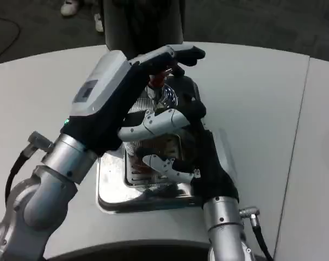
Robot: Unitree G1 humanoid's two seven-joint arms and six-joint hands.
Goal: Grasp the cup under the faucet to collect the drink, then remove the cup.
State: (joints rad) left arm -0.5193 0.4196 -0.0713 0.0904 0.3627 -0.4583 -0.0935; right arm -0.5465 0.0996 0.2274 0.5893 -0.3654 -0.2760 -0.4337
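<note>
White-backed left hand (148, 70) is reaching over the dispenser's faucet (157, 81), its hold unclear, while the right hand (180, 147) is open around the cup (148, 149) on the steel tray (115, 196)

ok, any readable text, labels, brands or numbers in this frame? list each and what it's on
None readable.
Left hand: a small dark rectangular patch on its white back, no characters legible.
Drip tray: bare shiny metal, no marking visible.
Right hand: no label visible.
White table: no print visible.
</note>
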